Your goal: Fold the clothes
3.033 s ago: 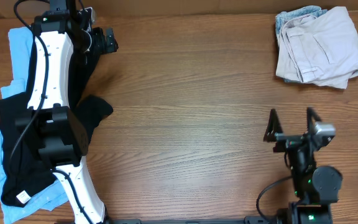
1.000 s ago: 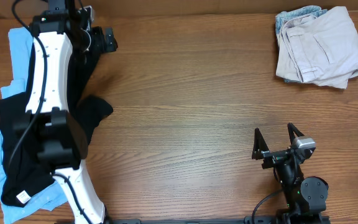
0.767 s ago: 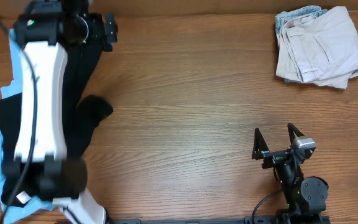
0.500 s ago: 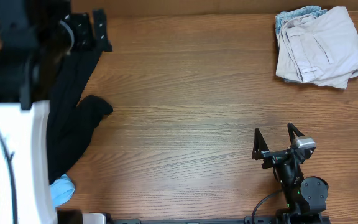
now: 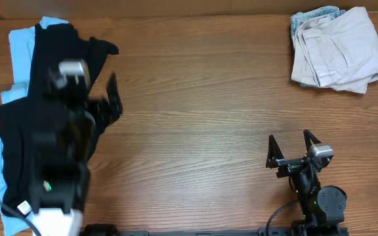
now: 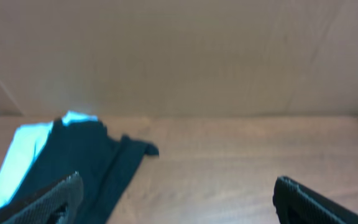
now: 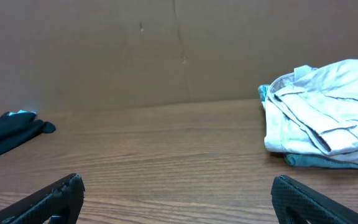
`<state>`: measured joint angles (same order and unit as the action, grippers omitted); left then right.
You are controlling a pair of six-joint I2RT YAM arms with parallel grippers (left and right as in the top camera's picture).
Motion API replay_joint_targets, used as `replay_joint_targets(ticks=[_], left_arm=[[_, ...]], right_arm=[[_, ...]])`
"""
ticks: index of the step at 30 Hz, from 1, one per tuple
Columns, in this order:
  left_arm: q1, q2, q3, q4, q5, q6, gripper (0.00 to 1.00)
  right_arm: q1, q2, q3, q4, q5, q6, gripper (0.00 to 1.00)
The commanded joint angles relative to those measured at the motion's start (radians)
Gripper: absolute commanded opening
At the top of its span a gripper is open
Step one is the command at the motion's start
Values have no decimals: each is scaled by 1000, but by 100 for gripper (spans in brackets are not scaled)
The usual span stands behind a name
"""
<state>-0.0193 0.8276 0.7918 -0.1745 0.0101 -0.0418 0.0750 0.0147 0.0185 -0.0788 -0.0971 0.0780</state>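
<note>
Ahead of left gripper (image 6: 176, 186), black garment (image 6: 92, 155)

Blurred left arm (image 5: 61, 147) hiding part of black garment (image 5: 15, 141), blue garment (image 5: 20, 52) mostly covered

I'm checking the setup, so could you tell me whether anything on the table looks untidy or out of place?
The black garment lies crumpled and unfolded over the light blue garment at the left of the table. The beige trousers in the far right corner look neatly folded. Nothing appears spilled or damaged.
</note>
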Motion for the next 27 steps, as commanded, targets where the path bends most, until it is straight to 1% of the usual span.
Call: replay_joint_targets(ticks=[1,6,9,12,19,22,27], left_arm=[[6,-187,-214,110,-11,0,100],[6,-434,-493,284,-16,-19,100],[6,-554,-606,338,-18,-32,100],[6,-639,-679,352,-20,-45,100],[6,-789,-786,373,-82,-40,100],[6,-821,-787,325,-100,-40,100],[9,-825,-787,264,-94,-42,100]], right_arm=[[8,-12,-11,5,6,1,100],[8,-12,-11,5,6,1,100],[8,-12,-11,5,6,1,100],[8,-12,-11,5,6,1,100],[8,-12,-11,5,6,1,100],[8,-12,-11,5,6,1,100],[8,-12,-11,5,6,1,100]])
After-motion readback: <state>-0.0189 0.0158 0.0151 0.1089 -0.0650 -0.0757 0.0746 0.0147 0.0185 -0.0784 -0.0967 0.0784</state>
